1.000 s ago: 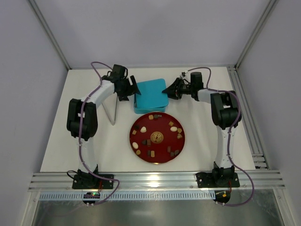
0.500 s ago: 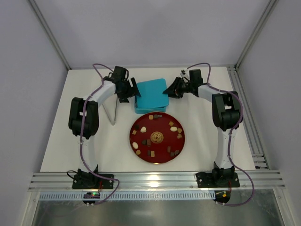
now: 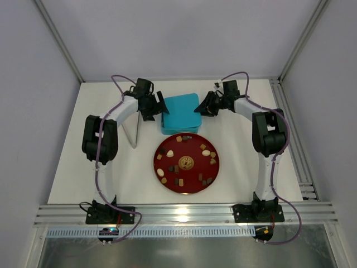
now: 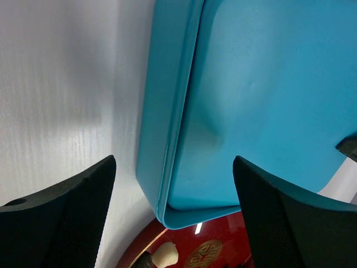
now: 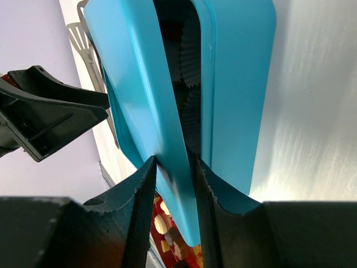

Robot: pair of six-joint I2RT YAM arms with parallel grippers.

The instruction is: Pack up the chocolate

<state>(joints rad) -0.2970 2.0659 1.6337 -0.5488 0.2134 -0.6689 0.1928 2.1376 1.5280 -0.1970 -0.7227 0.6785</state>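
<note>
Several small brown, tan and cream chocolate pieces point(image 3: 206, 152) lie on a round red plate point(image 3: 156, 162) in front of a teal box point(image 3: 179, 111). My right gripper point(image 3: 198, 109) is at the box's right edge. In the right wrist view its jaws point(image 5: 174, 159) are shut on the rim of the box lid point(image 5: 134, 72). The lid is tilted up off the base point(image 5: 234, 84), and dark paper cups point(image 5: 187, 56) show in the gap. My left gripper point(image 3: 162, 109) stands open at the box's left edge, its wide jaws point(image 4: 174, 162) around the near left corner without touching it.
A round gold piece point(image 3: 185, 162) sits at the plate's centre. A pair of metal tongs point(image 3: 135, 131) is on the table left of the box. The red plate point(image 4: 234, 234) reaches right up to the box's front corner, with a cream chocolate point(image 4: 164, 254) near that edge.
My right gripper has narrowed onto the lid's right rim and shifted slightly back and left. My left gripper has edged right toward the box and opened a touch.
</note>
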